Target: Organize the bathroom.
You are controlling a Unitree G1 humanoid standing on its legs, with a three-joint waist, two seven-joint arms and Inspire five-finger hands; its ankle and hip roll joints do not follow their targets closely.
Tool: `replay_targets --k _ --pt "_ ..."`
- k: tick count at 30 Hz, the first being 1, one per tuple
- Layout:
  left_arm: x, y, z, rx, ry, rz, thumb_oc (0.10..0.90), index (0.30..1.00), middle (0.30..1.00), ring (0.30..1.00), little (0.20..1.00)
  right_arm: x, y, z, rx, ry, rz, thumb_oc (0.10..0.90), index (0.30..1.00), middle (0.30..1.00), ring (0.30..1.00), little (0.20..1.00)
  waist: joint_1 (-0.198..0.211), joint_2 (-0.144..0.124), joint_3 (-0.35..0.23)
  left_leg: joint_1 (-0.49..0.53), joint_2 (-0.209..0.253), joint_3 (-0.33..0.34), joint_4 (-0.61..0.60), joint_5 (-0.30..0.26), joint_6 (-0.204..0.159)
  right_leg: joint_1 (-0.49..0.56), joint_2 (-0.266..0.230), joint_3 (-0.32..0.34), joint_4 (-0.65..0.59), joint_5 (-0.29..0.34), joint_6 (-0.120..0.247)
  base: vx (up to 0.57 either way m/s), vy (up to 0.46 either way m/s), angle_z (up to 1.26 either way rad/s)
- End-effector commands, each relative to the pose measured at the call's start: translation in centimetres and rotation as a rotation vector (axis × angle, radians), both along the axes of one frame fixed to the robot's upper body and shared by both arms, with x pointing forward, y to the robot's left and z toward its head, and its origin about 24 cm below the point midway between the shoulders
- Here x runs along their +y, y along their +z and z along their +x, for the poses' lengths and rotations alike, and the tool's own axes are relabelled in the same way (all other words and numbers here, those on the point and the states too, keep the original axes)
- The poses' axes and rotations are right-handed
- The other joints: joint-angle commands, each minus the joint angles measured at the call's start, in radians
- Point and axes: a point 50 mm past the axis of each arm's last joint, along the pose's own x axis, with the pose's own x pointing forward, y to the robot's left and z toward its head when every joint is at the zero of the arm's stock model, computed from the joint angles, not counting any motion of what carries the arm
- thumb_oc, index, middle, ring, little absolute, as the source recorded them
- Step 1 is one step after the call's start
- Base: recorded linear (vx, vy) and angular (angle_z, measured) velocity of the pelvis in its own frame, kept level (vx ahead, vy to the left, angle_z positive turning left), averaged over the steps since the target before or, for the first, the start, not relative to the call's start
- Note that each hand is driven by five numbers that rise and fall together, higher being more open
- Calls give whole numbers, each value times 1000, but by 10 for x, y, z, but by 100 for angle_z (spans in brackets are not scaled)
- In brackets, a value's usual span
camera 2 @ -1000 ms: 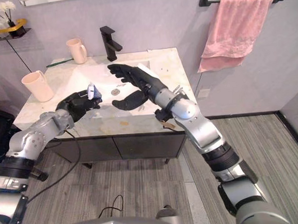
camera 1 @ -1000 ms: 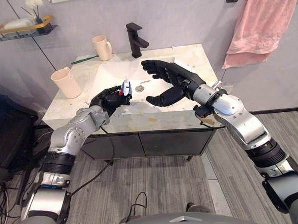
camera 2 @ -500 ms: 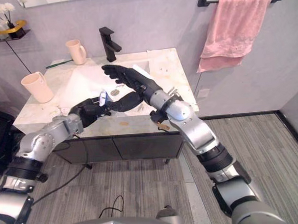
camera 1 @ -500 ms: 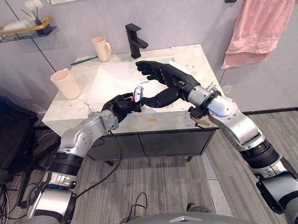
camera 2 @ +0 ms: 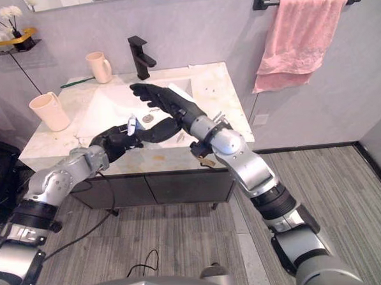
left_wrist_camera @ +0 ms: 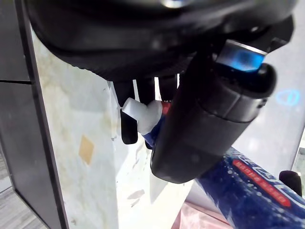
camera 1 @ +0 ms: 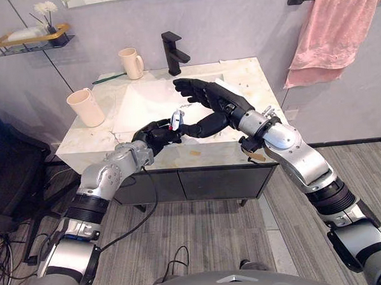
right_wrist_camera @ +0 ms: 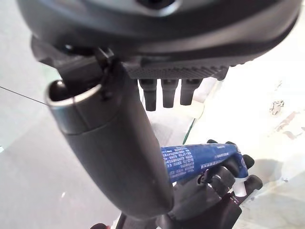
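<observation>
Blue toothpaste tube (camera 1: 176,119) sat gripped in the left hand (camera 1: 153,133); the right hand (camera 1: 208,106) hovered beside it, fingers (camera 1: 186,89) wide.

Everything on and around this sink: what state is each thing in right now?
Toothpaste tube: capped, gripped by left hand.
Right hand: open beside the tube.
Near mug: upright.
Far mug: upright.
Towel: hanging on its bar.
Toothbrush: lying flat.

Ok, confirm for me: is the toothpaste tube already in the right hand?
No, the toothpaste tube sits gripped in the left hand, while the right hand is spread open beside it.
</observation>
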Motion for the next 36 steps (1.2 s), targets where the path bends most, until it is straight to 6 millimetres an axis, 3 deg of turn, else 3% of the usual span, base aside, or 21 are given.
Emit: replay_targets --k 1,13,26,27,28,29,36 --pt "-7 67 18 -283 -4 -130 400 300 300 300 300 34 60 -19 -221 205 124 800 900 900 900 900 15 9 -129 -36 76 15 55 -7 -17 -55 -66 39 111 -112 71 0 0 0" --pt "-7 69 13 -311 11 -162 400 300 300 300 300 39 48 -22 -174 268 64 800 900 900 900 900 17 9 -129 -35 80 18 52 -5 -18 -56 -63 35 109 -112 68 0 0 0" --pt "-6 67 14 -304 22 -151 400 300 300 300 300 38 55 -22 -212 246 88 800 900 900 900 900 14 12 -128 -37 78 20 53 -7 -17 -59 -66 39 105 -108 68 0 0 0" --pt "-6 66 14 -303 24 -150 400 300 300 300 300 38 55 -22 -212 246 91 615 622 622 622 622 13 12 -128 -37 77 21 54 -7 -17 -59 -67 38 105 -108 69 0 0 0" --pt "-6 66 14 -303 25 -150 400 300 300 300 300 38 55 -22 -213 243 91 615 622 622 622 622 13 12 -129 -37 77 21 54 -7 -18 -59 -67 38 105 -108 69 0 0 0" --pt "-6 66 15 -302 28 -151 400 300 300 300 300 38 56 -21 -217 235 91 400 300 300 300 300 13 12 -129 -37 77 21 54 -8 -17 -59 -67 39 104 -108 68 0 0 0" --pt "-4 65 14 -293 34 -154 400 300 300 300 300 40 56 -22 -207 238 101 400 300 300 300 300 14 13 -133 -33 76 22 51 -9 -15 -59 -68 40 106 -109 69 0 0 0"
